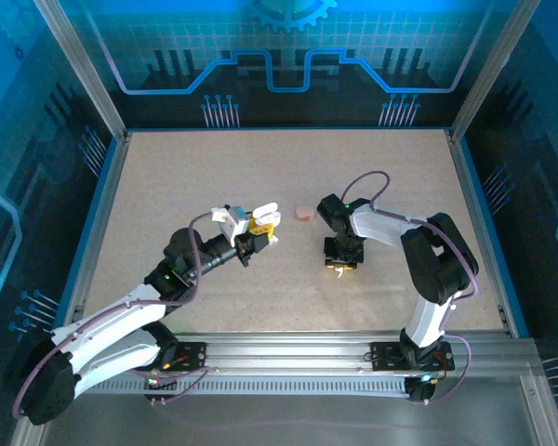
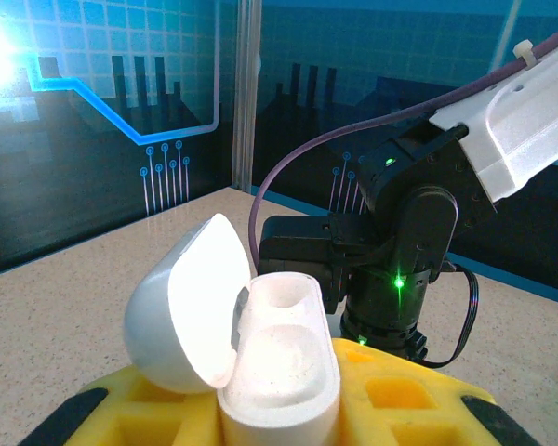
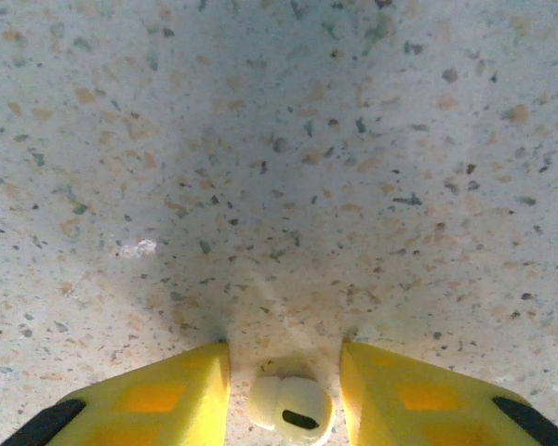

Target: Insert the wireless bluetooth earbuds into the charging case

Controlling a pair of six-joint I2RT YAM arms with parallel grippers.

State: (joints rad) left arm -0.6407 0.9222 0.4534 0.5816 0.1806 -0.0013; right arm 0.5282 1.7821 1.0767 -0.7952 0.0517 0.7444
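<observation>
Left of centre, top view: left gripper [image 1: 261,226] clamped on open white charging case [image 2: 281,367], lid tipped left. Centre: small pink object [image 1: 303,213] on table [image 1: 167,167]. Right: right gripper [image 3: 285,351], jaws apart, white earbud [image 3: 289,409] between them, bottom edge of wrist view.

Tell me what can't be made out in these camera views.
Pink object, top view: too small to identify.
Earbud, right wrist view: lower part cut off by the bottom edge.
Charging case, left wrist view: glare washes out its sockets; the bottom edge cuts off its base.
</observation>
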